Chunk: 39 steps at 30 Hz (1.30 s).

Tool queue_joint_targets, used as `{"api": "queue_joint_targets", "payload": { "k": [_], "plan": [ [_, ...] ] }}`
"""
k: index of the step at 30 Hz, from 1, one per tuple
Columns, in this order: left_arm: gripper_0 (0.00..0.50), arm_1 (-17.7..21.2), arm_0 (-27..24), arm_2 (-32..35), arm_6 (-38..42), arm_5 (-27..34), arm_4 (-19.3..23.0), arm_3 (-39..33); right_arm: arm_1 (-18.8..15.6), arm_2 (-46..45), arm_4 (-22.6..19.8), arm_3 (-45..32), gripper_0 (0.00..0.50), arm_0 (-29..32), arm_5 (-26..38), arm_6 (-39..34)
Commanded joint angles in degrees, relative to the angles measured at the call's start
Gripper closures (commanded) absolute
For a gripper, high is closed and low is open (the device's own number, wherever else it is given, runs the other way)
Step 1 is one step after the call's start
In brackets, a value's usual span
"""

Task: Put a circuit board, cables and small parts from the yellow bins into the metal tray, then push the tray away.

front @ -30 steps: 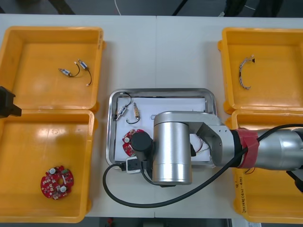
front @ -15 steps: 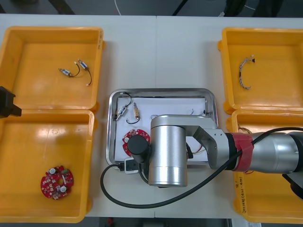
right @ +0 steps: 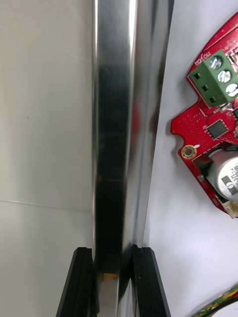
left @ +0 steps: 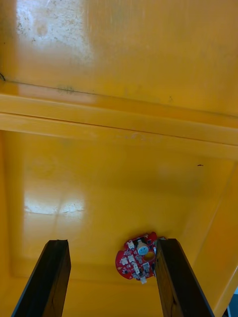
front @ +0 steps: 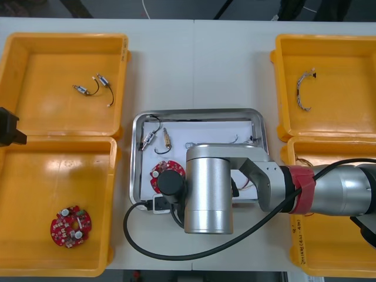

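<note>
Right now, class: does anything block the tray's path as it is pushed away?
Nothing visible does. The right end effector grips the tray by its near rim, and the table beyond its far rim lies bare.

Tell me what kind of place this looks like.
Probably an electronics kitting bench in a lab or workshop: bins holding a board, cables and small metal parts, a tray between them, and the right gripper shut on its rim. The left gripper hangs open over a bin.

A robotics lab, I'd say: yellow bins (front: 59, 64), red circuit boards (front: 70, 227) and a robot arm (front: 208, 188) over a pale surface (front: 200, 64)
</note>
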Motion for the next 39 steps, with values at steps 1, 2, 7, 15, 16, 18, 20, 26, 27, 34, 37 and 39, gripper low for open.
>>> {"api": "queue_joint_targets", "payload": {
  "k": [1,2,7,15,16,18,20,26,27,34,37,39],
  "plan": [
    [0.000,2.77,0.79,1.36,-5.25,0.35,0.47,-1.73,-0.41,0.78,2.88,-2.01,0.500,0.00,-0.62,-1.38],
    [0.000,2.77,0.79,1.36,-5.25,0.35,0.47,-1.73,-0.50,0.78,3.41,-2.01,0.500,-0.09,-0.70,-1.38],
    [0.000,2.77,0.79,1.36,-5.25,0.35,0.47,-1.73,-1.02,0.60,5.25,-2.01,0.500,-0.71,-1.23,-1.55],
    [0.000,2.77,0.79,1.36,-5.25,0.35,0.47,-1.73,-2.08,-0.98,7.80,-2.01,0.500,-2.02,-1.23,-1.99],
    [0.000,2.77,0.79,1.36,-5.25,0.35,0.47,-1.73,-2.17,-1.07,8.42,-2.01,0.500,-2.29,-1.23,-2.08],
    [0.000,2.77,0.79,1.36,-5.25,0.35,0.47,-1.73,-2.25,-1.51,9.21,-2.01,0.500,-2.64,-1.23,-2.08],
    [0.000,2.77,0.79,1.36,-5.25,0.35,0.47,-1.73,-2.43,-1.60,10.26,-2.01,0.500,-3.17,-1.23,-2.26],
    [0.000,2.77,0.79,1.36,-5.25,0.35,0.47,-1.73,-2.96,-3.35,11.14,-2.01,0.500,-5.19,-1.23,-2.61],
    [0.000,2.77,0.79,1.36,-5.25,0.35,0.47,-1.73,-3.13,-3.62,11.32,-2.01,0.500,-5.72,-1.23,-2.61],
    [0.000,2.77,0.79,1.36,-5.25,0.35,0.47,-1.73,-3.31,-4.58,11.32,-0.17,0.500,-8.18,-1.67,-2.78],
    [0.000,2.77,0.79,1.36,-5.25,0.35,0.47,-1.73,-3.31,-4.76,11.32,1.15,0.500,-9.14,-2.11,-2.61],
    [0.000,2.77,0.79,1.36,-5.25,0.35,0.47,-1.73,-3.31,-4.85,11.23,2.03,0.500,-9.85,-2.37,-2.52]
  ]
}}
